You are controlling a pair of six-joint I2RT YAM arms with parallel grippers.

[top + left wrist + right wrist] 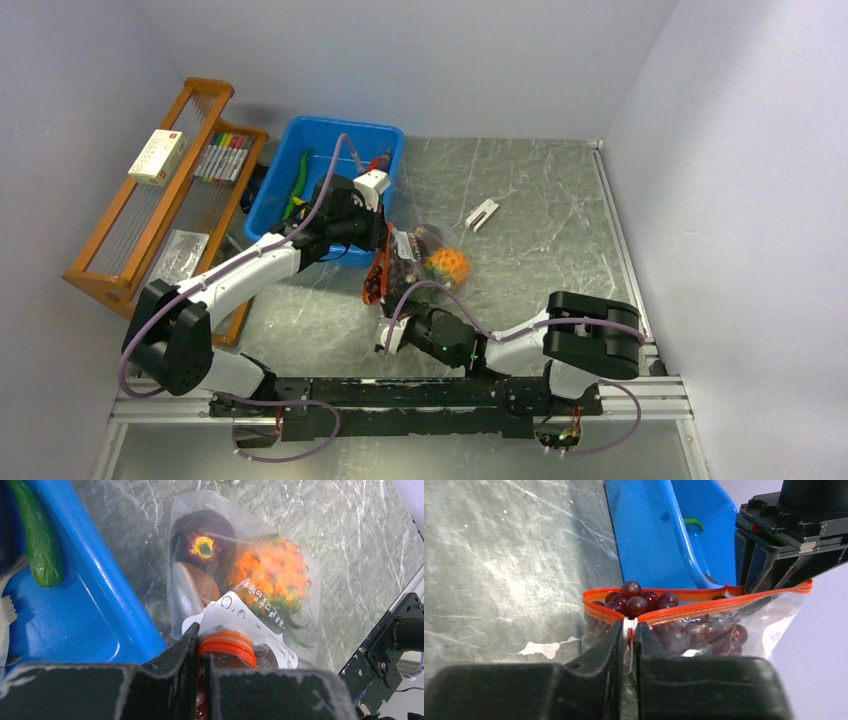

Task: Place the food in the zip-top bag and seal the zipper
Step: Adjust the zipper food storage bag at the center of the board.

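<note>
Food (pixel 265 575) fills the zip-top bag (pixel 210 502) on the worktop (pixel 540 220). Left and right jaws clamp the zipper (pixel 704 606), which gapes unsealed.

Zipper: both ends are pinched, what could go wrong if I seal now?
1. Grapes sit heaped between the zipper strips, so closing may jam on them or push one out.
2. The left gripper holds its end close beside the blue bin; pulling the mouth taut could snag that wall.
</note>
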